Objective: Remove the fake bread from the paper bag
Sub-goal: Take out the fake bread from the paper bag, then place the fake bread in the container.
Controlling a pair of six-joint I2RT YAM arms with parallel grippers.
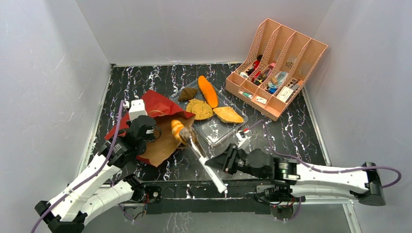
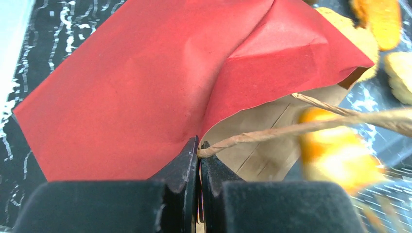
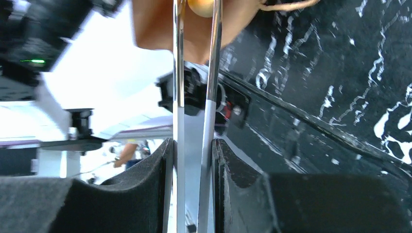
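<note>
Bread (image 1: 177, 129) sits at the bag (image 1: 158, 103) mouth, pinched in tongs (image 1: 206, 162) that my right gripper (image 3: 194, 145) clamps. My left gripper (image 2: 199, 150) is clenched on the bag's handle (image 2: 272, 133). The tray (image 1: 218, 131) lies just right of the bread.

Five pieces of fake bread (image 1: 203, 112): four in clear plastic tray (image 1: 219, 130), namely dark brown lump (image 1: 187, 93), orange oblong loaf (image 1: 208, 91), tan round piece (image 1: 198, 107), tan flat piece (image 1: 228, 114); one orange-brown piece (image 1: 178, 129) in tongs (image 1: 206, 165). One red paper bag (image 1: 155, 104). One tongs pair. One pink organizer (image 1: 291, 43), four slots. Two robot arms: left arm (image 1: 97, 170), right arm (image 1: 320, 174).
</note>
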